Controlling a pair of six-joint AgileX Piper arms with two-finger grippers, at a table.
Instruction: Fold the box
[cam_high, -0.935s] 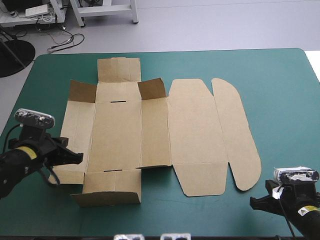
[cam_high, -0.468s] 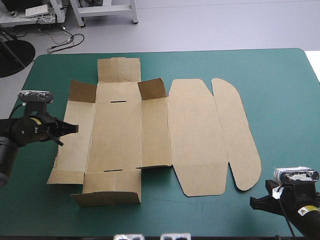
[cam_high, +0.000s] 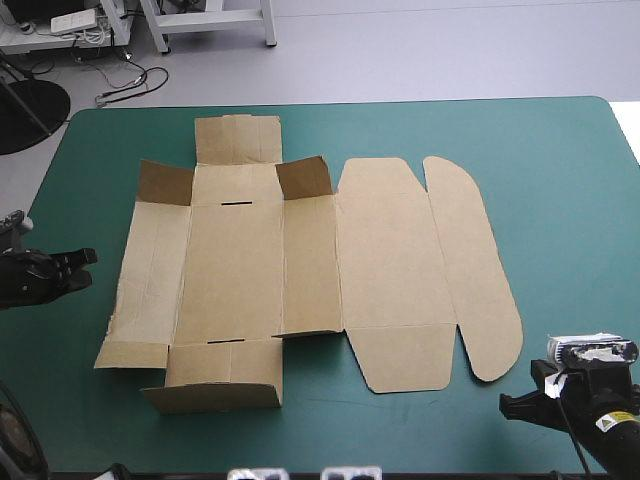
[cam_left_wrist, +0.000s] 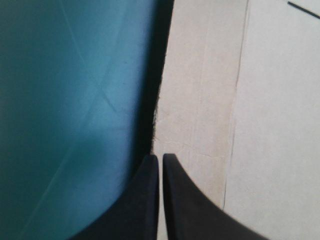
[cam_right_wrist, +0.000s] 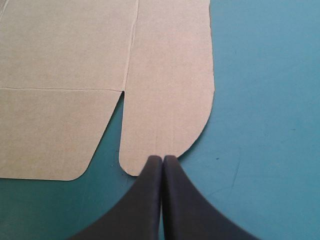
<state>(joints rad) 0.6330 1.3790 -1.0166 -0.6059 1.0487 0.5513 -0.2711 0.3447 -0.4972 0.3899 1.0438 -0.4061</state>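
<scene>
The brown box (cam_high: 300, 260) lies as a cut sheet on the teal-green cover, left of the middle. Two small corner flaps (cam_high: 303, 178) near its far end stand up, and the near end flap is tilted up; everything else is flat, with the rounded lid flap (cam_high: 480, 270) toward the right. My left gripper (cam_high: 88, 257) is shut, out by the table's left edge and apart from the sheet. From the left wrist, the left gripper (cam_left_wrist: 160, 159) points at the box's left panel (cam_left_wrist: 200, 100). My right gripper (cam_high: 508, 405) is shut near the front right corner. In the right wrist view the right gripper (cam_right_wrist: 162, 159) sits just short of the rounded lid flap (cam_right_wrist: 170, 90).
A wide band of teal-green cover (cam_high: 570, 200) runs between the lid flap and the table's right edge. A narrower strip of cover (cam_high: 90, 170) lies between the box and the left edge.
My left arm has drawn back to the left, from over the box's left panel out to the table's left edge. The box and the right arm have not moved.
</scene>
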